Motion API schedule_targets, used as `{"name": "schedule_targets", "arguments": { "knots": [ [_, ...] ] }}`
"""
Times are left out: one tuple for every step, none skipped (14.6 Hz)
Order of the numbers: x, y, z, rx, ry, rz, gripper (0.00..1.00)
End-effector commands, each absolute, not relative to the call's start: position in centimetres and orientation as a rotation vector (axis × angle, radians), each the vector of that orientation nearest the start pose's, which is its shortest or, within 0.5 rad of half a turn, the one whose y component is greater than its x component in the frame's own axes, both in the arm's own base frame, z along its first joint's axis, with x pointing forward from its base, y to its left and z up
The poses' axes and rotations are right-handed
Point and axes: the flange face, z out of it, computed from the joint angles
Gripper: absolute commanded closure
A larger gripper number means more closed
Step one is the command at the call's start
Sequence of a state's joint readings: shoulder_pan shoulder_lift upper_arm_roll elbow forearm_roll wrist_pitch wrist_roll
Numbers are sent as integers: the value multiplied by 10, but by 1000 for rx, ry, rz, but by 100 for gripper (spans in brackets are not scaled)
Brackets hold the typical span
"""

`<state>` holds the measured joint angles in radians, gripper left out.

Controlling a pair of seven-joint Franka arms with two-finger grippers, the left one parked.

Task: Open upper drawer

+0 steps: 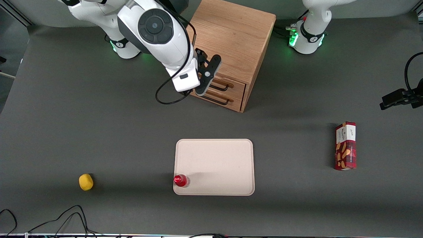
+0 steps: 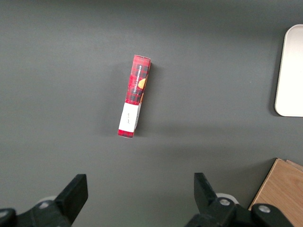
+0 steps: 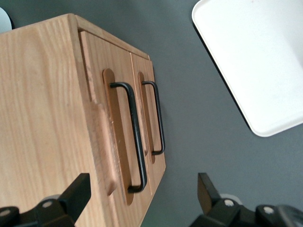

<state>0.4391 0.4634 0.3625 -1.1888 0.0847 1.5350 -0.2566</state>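
Approaching upper drawer (image 3: 118,137) | I see it shut, flush in the cabinet (image 1: 231,36), handle (image 3: 134,137) untouched | gripper (image 3: 142,194) hangs in front of the drawer fronts, fingers spread wide, holding nothing | left: close on handle, pull out.

We see the gripper (image 1: 202,86) hanging with fingers spread above the cabinet's (image 1: 231,36) front, over the upper drawer (image 1: 228,86), which sits shut above the lower drawer (image 1: 221,99). The tray (image 1: 218,155) lies nearer the camera than the cabinet, with a bottle (image 1: 181,180) standing on its corner. A lemon (image 1: 86,182) rests toward the working arm's end, a box (image 1: 345,145) toward the parked arm's.
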Motion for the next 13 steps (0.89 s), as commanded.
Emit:
{"name": "schedule_targets", "arguments": {
  "knots": [
    [500,456,512,-2516,-1485,198,0],
    [497,457,504,-2512,-1495,209,0],
    [498,456,495,-2512,-1510,204,0],
    [497,456,489,-2511,-1535,187,0],
    [495,458,482,-2508,-1556,172,0],
    [493,459,472,-2511,-1564,168,0],
    [492,460,468,-2511,-1565,163,0],
    [493,460,467,-2516,-1571,154,0],
    [492,460,461,-2523,-1582,162,0],
    [490,461,460,-2524,-1597,158,0],
    [486,464,456,-2517,-1614,160,0],
    [482,467,451,-2514,-1625,160,0],
    [483,467,447,-2517,-1625,157,0]
  ]
}}
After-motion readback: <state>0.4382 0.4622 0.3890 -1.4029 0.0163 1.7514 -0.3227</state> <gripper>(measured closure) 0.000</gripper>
